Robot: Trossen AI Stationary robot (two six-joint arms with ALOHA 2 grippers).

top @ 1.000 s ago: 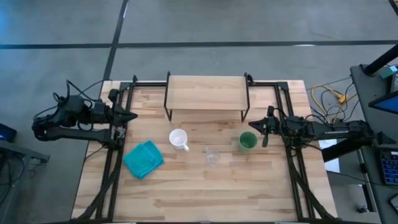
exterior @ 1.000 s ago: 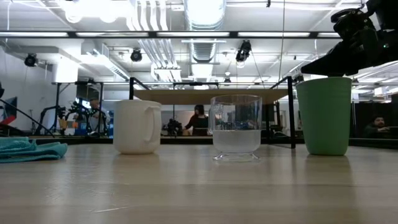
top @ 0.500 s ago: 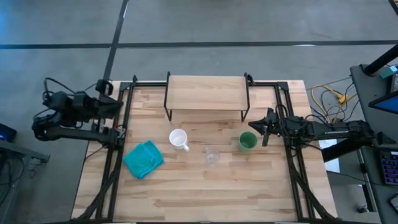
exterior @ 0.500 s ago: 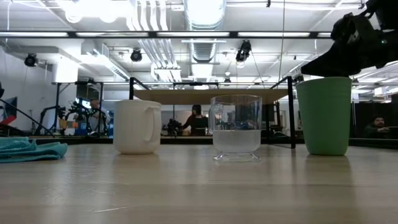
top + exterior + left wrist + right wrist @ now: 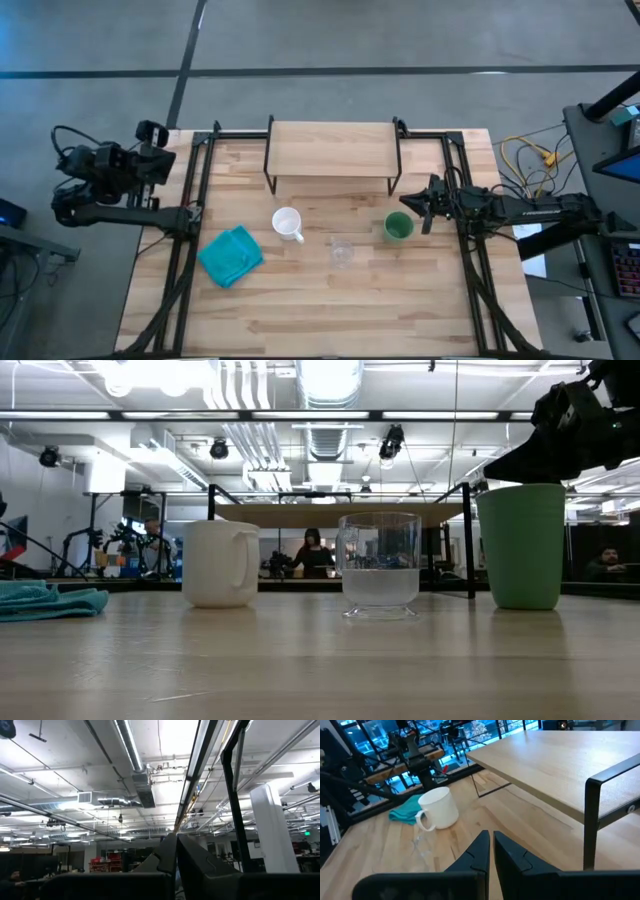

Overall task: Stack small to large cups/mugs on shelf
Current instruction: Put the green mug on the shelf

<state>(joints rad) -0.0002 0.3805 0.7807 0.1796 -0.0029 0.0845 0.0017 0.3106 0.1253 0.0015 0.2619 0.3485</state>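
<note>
white mug (image 5: 287,223) upright | glass cup (image 5: 342,251) upright | green cup (image 5: 398,227) upright | shelf (image 5: 332,148) bare

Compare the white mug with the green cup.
The white mug has a handle; the green cup has none. In the low view the cup stands taller than the mug. The right gripper hangs just by the cup's rim with fingers together, while nothing is near the mug; the left gripper is off past the table's edge. Both stand upright on the table, not on the shelf.

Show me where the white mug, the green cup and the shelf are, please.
white mug (image 5: 286,222): high view, its open top.
green cup (image 5: 398,227): high view, its open top.
shelf (image 5: 332,147): high view, middle of its wooden board.
</note>
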